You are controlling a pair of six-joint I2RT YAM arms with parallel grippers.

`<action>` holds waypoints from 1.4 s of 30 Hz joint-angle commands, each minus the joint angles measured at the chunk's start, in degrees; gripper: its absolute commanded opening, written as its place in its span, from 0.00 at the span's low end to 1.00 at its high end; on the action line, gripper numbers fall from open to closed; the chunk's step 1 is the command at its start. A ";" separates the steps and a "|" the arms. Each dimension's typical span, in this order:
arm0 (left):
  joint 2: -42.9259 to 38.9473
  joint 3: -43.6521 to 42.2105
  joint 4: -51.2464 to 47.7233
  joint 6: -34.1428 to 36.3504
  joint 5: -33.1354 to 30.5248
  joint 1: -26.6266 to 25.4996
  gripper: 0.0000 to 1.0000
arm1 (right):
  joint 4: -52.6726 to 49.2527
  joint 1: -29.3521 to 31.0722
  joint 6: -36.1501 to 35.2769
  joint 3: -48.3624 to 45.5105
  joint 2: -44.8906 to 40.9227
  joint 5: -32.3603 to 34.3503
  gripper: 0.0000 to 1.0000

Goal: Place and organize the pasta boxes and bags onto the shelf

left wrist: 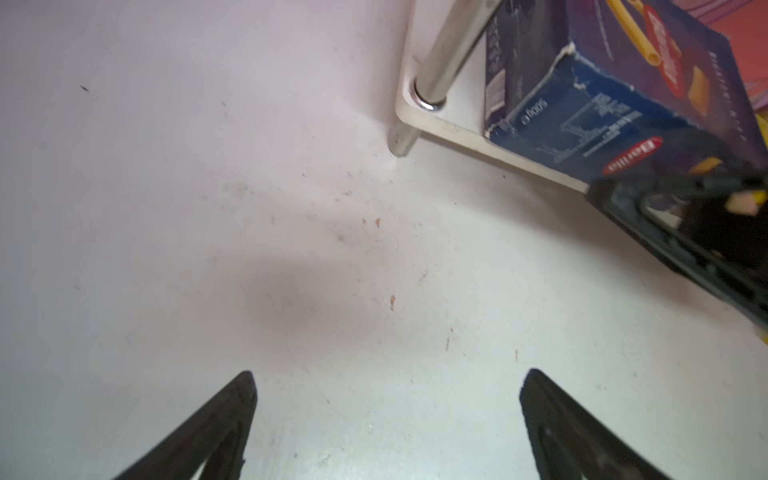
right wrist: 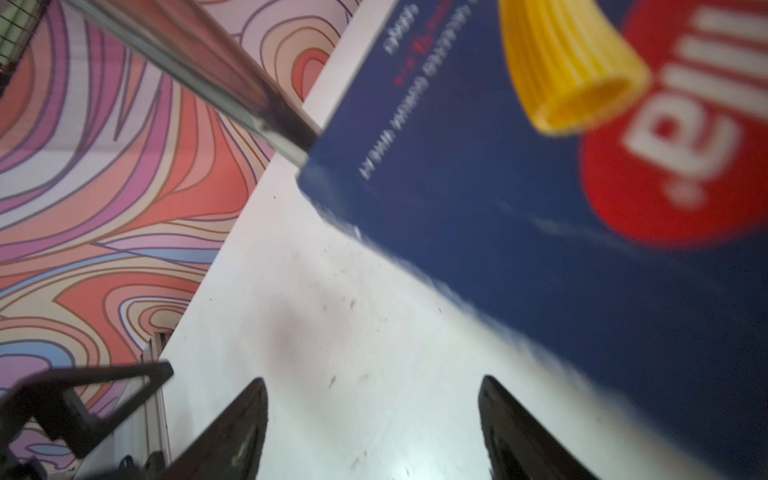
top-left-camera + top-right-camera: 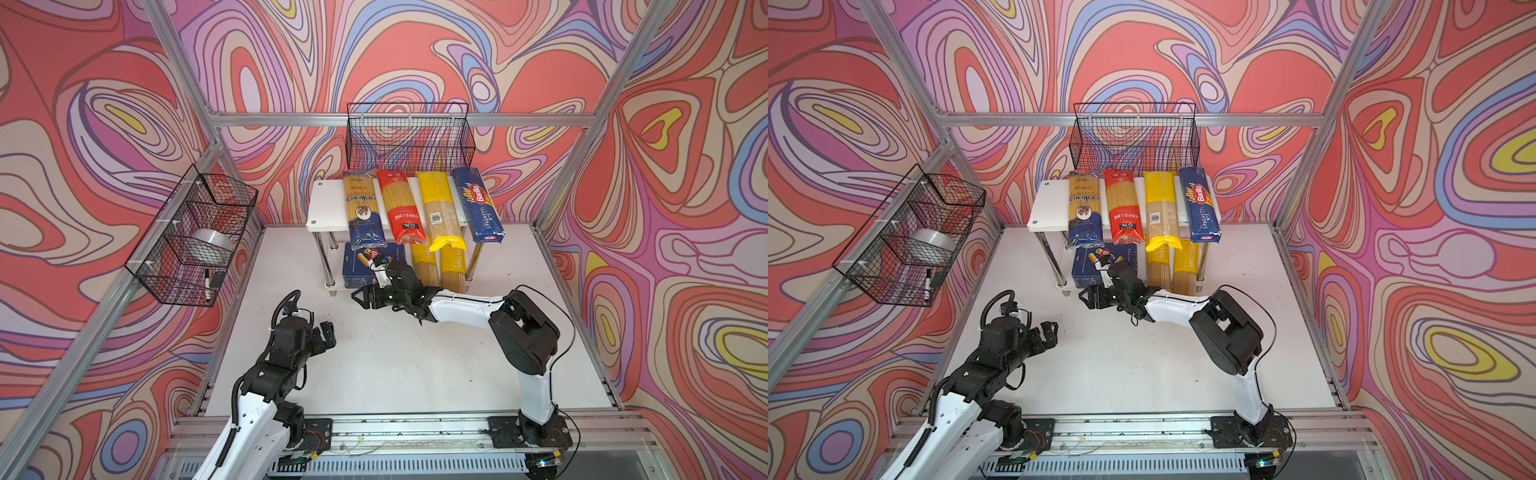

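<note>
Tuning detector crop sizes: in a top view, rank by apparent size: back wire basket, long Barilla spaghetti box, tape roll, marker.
1. back wire basket
2. spaghetti box
3. tape roll
4. marker
No ties; the gaps are clear.

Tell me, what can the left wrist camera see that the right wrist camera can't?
Only the left wrist view shows the shelf's foot standing on the table, and the wide Barilla box's end flap with its small red logo. Only the right wrist view shows the table's edge meeting the swirly wall. Both show that box, a chrome leg, and parts of both grippers: the open left gripper and the open right gripper.
</note>
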 commanded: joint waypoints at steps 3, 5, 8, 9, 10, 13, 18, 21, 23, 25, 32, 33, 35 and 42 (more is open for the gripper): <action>2.13 -1.63 8.85 6.42 -18.80 0.89 1.00 | 0.72 -1.81 -0.18 -13.24 -13.88 10.52 0.88; 2.74 -3.61 16.89 10.56 -15.21 2.26 1.00 | -4.34 -4.24 0.39 -16.84 -18.80 14.01 0.89; 5.77 -4.13 23.53 11.87 -13.83 4.84 1.00 | -10.07 -10.09 1.40 -23.92 -28.71 16.22 0.89; 7.31 -4.05 25.18 12.89 -13.39 6.02 1.00 | -12.01 -12.18 1.16 -26.18 -32.75 17.19 0.90; 9.13 -4.14 26.81 13.94 -13.33 7.01 1.00 | -15.25 -13.66 0.60 -27.43 -36.33 18.78 0.91; 16.19 -3.15 29.93 15.73 -11.35 11.95 1.00 | -25.85 -17.71 -1.05 -29.74 -46.35 28.78 0.98; 26.23 -5.44 45.31 13.03 -3.47 19.45 1.00 | -27.62 -29.63 -4.86 -34.80 -55.01 31.05 0.98; 33.70 -6.63 58.32 16.74 1.14 19.56 1.00 | -22.20 -35.42 -7.70 -36.32 -53.12 32.64 0.98; 38.30 -6.54 63.76 18.29 3.66 19.56 1.00 | -14.65 -37.46 -10.45 -38.33 -50.76 35.11 0.98; 41.41 -5.52 67.16 20.14 6.69 19.74 1.00 | -4.76 -39.33 -13.50 -40.65 -47.58 35.86 0.98; 46.92 -7.46 77.97 22.56 10.56 19.82 1.00 | 49.50 -40.51 -28.17 -52.56 -27.28 28.49 0.98; 47.00 -7.63 78.26 22.91 11.47 19.78 1.00 | 52.56 -40.58 -29.71 -51.99 -23.73 29.18 0.99; 46.96 -6.75 76.12 23.70 12.22 19.45 1.00 | 54.20 -40.54 -30.07 -49.20 -16.89 29.96 0.98; 53.72 -3.84 77.71 27.16 13.49 17.05 1.00 | 47.19 -41.94 -29.42 -43.55 -12.03 27.19 0.98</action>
